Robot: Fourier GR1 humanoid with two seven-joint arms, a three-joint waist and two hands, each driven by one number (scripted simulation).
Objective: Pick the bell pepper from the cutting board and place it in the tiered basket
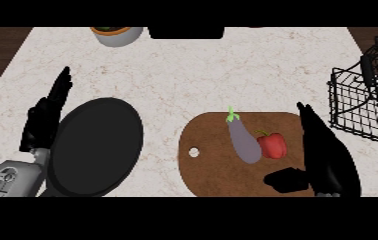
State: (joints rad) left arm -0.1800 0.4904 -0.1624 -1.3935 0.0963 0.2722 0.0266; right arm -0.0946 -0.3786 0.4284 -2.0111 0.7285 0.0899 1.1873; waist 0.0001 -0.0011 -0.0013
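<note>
The small red bell pepper (272, 145) is seen lying on the rounded brown wooden cutting board (214, 164), just to the left of the right hand (325, 154) and touching the one purple aubergine with a green stem (244, 140) on its far side. The right hand is held open, fingers straight and thumb spread, and nothing is gripped; the pick is judged not yet begun. The black wire tiered basket (353, 104) stands ahead and to the right of that hand, and no pepper is seen in it, so grasp, transfer and release are all left. The left hand (46, 116) rests open beside one round black frying pan. One grey plant pot is counted far ahead
</note>
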